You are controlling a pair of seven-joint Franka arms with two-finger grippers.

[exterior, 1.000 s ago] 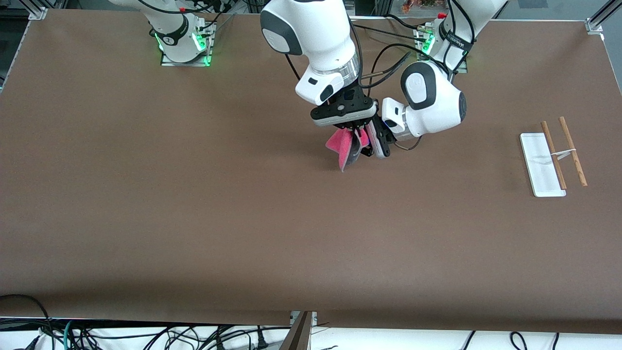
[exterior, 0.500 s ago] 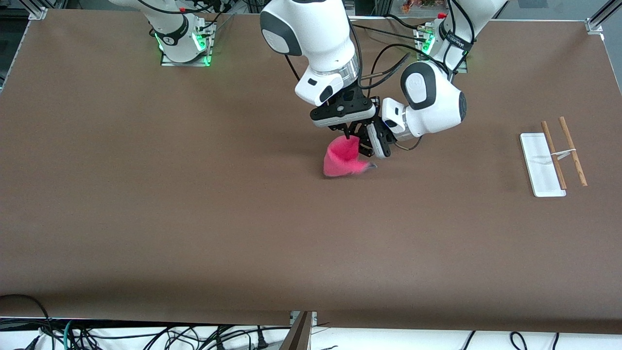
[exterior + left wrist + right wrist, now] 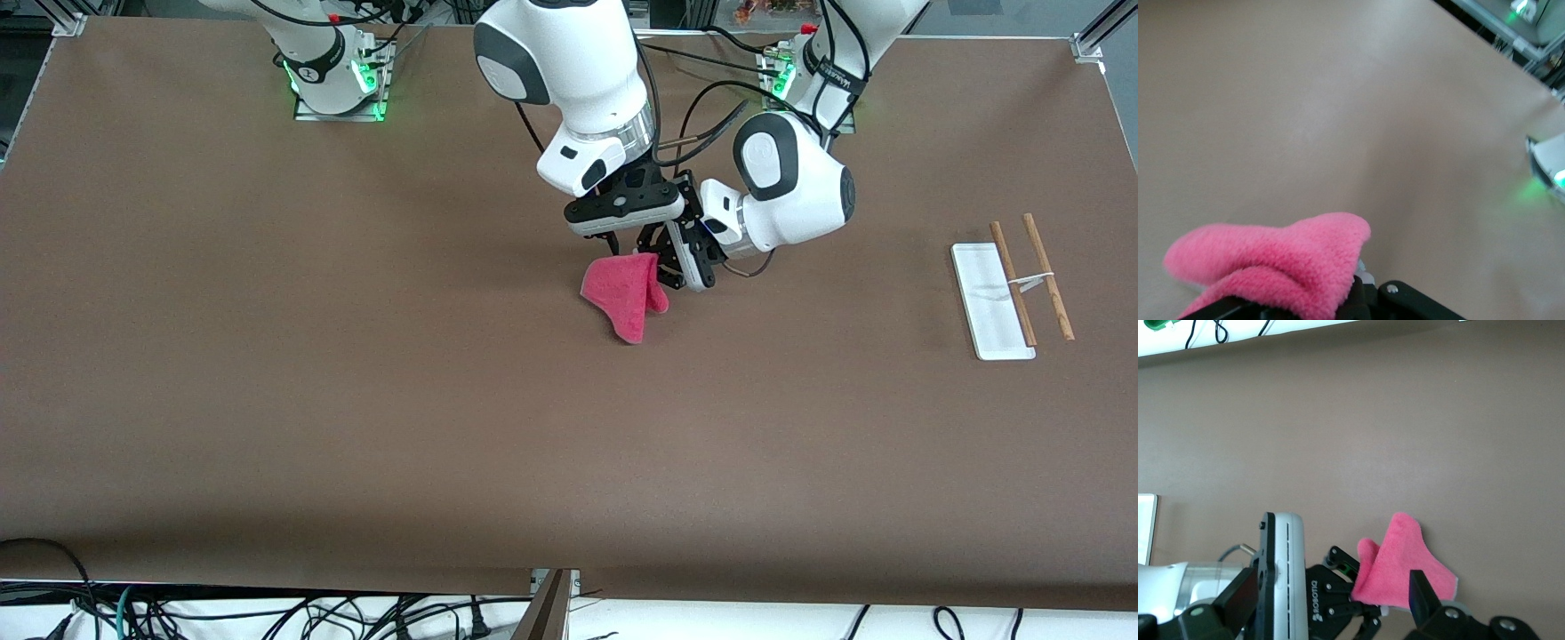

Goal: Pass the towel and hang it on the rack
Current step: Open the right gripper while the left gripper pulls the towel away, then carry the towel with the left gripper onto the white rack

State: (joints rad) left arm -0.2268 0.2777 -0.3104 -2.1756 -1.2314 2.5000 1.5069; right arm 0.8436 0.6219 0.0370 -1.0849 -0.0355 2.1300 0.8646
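Note:
The pink-red towel (image 3: pixel 622 293) hangs from my left gripper (image 3: pixel 665 265), which is shut on its upper corner above the middle of the brown table. The towel also shows in the left wrist view (image 3: pixel 1271 260), bunched in the left gripper (image 3: pixel 1311 308). My right gripper (image 3: pixel 633 238) is open just above the towel and does not hold it. In the right wrist view its fingers (image 3: pixel 1419 592) stand wide apart around the towel (image 3: pixel 1405 570). The rack (image 3: pixel 1031 280), with a white base (image 3: pixel 982 307) and two wooden rods, stands toward the left arm's end of the table.
The right arm's base (image 3: pixel 338 80) and the left arm's base (image 3: pixel 800 76) stand with green lights along the table's edge farthest from the front camera. Cables (image 3: pixel 267 613) lie below the nearest table edge.
The right gripper has opened and let go of the towel, lifting slightly. The towel swung and now hangs from the left gripper alone, lower over the table.

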